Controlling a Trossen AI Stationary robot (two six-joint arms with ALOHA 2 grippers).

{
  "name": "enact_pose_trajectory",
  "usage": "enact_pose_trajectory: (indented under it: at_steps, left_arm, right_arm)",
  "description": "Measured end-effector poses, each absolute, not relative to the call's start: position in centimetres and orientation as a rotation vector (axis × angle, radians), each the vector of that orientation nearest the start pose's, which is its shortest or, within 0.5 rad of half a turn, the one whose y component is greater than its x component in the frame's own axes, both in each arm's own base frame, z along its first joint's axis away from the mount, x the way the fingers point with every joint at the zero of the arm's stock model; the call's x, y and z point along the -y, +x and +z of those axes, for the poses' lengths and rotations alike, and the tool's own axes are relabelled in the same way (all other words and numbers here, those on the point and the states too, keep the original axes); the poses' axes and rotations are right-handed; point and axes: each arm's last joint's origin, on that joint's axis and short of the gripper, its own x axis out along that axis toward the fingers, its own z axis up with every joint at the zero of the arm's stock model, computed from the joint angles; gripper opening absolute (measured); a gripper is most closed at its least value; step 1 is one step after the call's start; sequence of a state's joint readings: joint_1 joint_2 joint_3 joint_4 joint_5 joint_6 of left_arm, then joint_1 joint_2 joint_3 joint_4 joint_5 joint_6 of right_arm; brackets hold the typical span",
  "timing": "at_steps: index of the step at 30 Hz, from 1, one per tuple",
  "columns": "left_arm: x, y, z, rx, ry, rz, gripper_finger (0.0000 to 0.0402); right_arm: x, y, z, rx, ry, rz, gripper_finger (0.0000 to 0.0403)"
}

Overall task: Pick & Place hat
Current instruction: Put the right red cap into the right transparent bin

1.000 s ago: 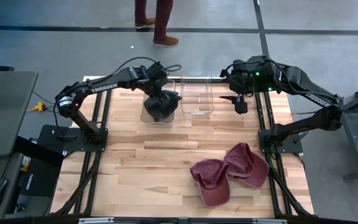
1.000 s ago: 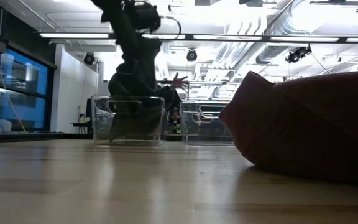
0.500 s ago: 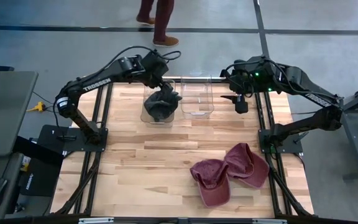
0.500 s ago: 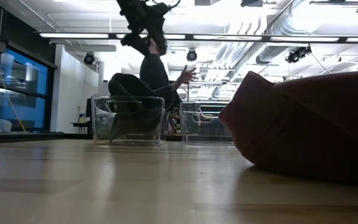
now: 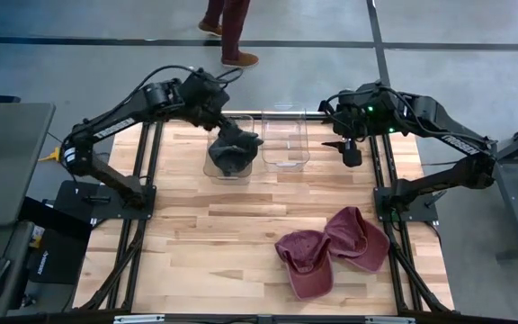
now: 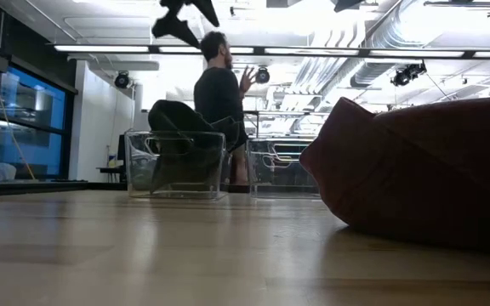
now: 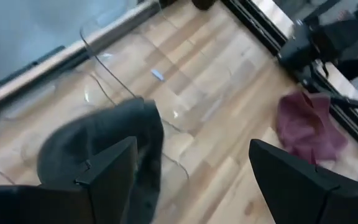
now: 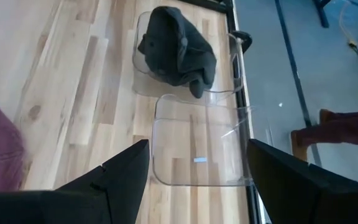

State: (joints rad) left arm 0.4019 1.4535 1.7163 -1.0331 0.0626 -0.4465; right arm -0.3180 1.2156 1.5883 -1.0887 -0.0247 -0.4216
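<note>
The dark hat (image 5: 233, 149) lies bunched in the left clear bin (image 5: 214, 167) at the far side of the table (image 5: 232, 225), part of it draped over the bin's rim (the right wrist view shows this best). The left gripper (image 5: 216, 115) hangs well above that bin, its fingers (image 7: 107, 168) spread wide with nothing between them. Just beside it stands a second clear bin (image 5: 285, 144), holding no hat. The right gripper (image 5: 349, 151) hovers past the right edge of that bin, its fingers (image 8: 126, 171) likewise parted and holding nothing. Near the table's front right, well apart from the bins, two maroon hats (image 5: 331, 247) lie touching each other. Beyond the far edge, a person (image 5: 227, 31) stands on the floor.
</note>
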Motion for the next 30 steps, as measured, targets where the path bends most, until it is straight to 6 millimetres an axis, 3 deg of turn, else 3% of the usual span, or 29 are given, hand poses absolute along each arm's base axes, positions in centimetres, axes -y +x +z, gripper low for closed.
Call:
enact_pose_trajectory:
  at_steps: [7,17,23,26,30]
  left_arm:
    - [-6.5,24.0,40.5,-0.689,-0.607,0.492,0.0302]
    - [1.1,22.9,35.9,-0.577,-0.654,0.430,0.0302]
    - [4.8,22.6,35.4,-0.526,-0.615,0.436,0.0302]
    - [6.1,22.3,35.0,-0.498,-0.586,0.445,0.0302]
    - [6.9,21.7,32.7,-0.505,-0.575,0.462,0.0302]
  right_arm:
    - [6.3,19.3,43.1,-0.784,-0.265,-0.111,0.0264]
    - [5.9,18.5,43.1,-0.787,-0.218,-0.064,0.0264]
    - [5.8,18.5,43.0,-0.779,-0.182,-0.036,0.0263]
    - [5.5,18.4,41.6,-0.771,-0.149,-0.002,0.0263]
    - [5.3,17.8,37.9,-0.780,-0.111,0.000,0.0263]
